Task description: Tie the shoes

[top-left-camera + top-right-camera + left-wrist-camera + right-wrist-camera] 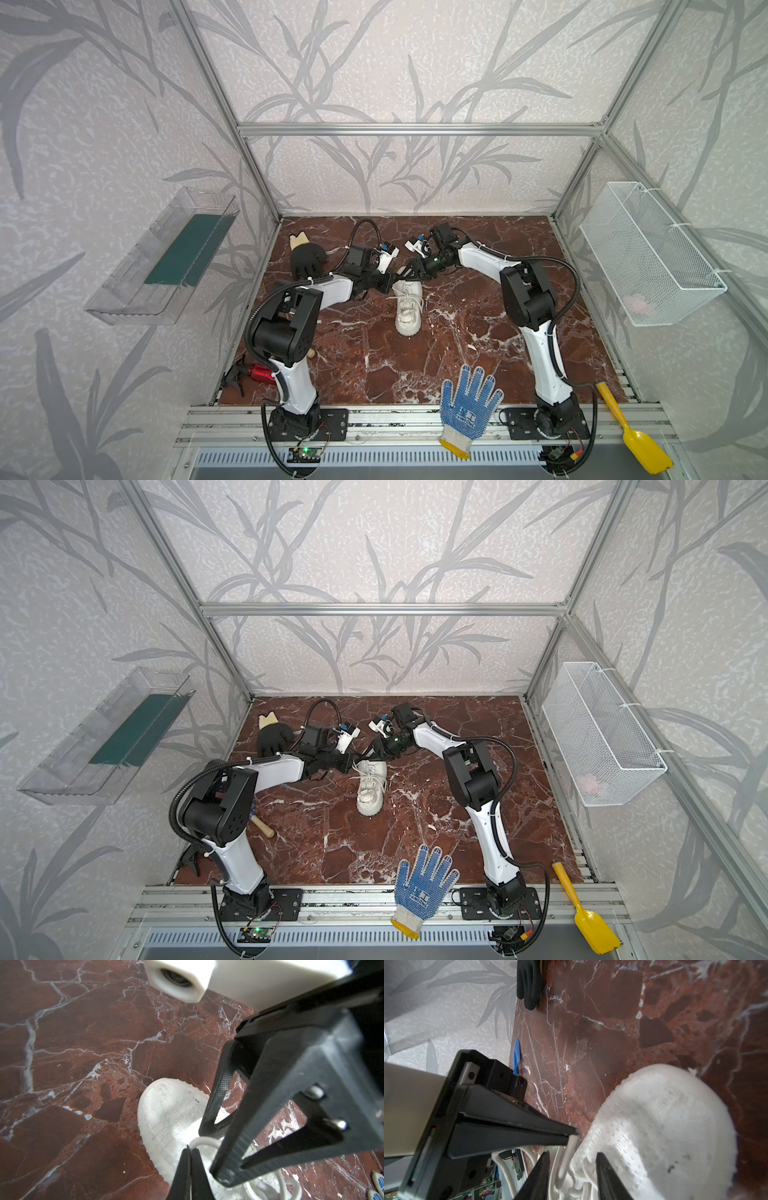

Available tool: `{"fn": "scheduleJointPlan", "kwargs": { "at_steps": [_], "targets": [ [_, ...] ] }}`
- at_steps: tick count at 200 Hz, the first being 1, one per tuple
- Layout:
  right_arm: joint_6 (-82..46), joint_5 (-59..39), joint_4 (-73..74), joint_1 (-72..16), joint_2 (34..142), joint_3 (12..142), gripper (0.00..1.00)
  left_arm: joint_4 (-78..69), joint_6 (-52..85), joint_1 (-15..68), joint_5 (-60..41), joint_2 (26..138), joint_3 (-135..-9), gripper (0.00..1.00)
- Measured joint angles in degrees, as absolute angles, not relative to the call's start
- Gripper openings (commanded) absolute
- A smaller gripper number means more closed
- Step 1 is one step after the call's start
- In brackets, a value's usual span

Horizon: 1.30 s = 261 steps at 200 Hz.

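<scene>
Red marble tabletop point(457, 332), one off-white sneaker point(408, 309). Two grippers meet over it: left gripper point(571, 1133) clamped on one lace point(569, 1147), right gripper point(572, 1153) narrowly parted astride the same lace.

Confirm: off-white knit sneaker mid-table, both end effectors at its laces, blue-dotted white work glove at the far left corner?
No. The blue-dotted white work glove lies at the near edge of the red marble table, as both top views show. The off-white knit sneaker is mid-table, with the left end effector and right end effector at its laces.
</scene>
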<state>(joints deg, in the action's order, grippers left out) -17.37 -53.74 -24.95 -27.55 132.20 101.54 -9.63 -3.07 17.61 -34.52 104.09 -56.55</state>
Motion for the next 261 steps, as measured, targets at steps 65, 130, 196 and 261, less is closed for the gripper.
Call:
{"fn": "scheduleJointPlan", "kwargs": {
  "at_steps": [65, 130, 196, 261],
  "targets": [
    [-18.57, -55.42, -23.27, -27.55, 132.22, 100.95, 0.0, -9.72, -2.04, 15.88, -33.41, 101.89, -56.27, 0.52],
    [-18.59, -54.17, -22.13, -27.55, 131.22, 97.34, 0.0, -11.27, 3.68, 12.53, -34.59, 91.66, -51.11, 0.61],
    [-18.57, -54.02, -21.15, -27.55, 130.34, 97.32, 0.0, -12.08, 10.74, 12.62, -36.07, 87.83, -43.81, 0.69],
    [-18.37, -53.98, -21.23, -27.55, 130.28, 97.32, 0.0, -20.23, 17.41, 13.96, -37.71, 89.49, -41.01, 0.55]
  ]
}}
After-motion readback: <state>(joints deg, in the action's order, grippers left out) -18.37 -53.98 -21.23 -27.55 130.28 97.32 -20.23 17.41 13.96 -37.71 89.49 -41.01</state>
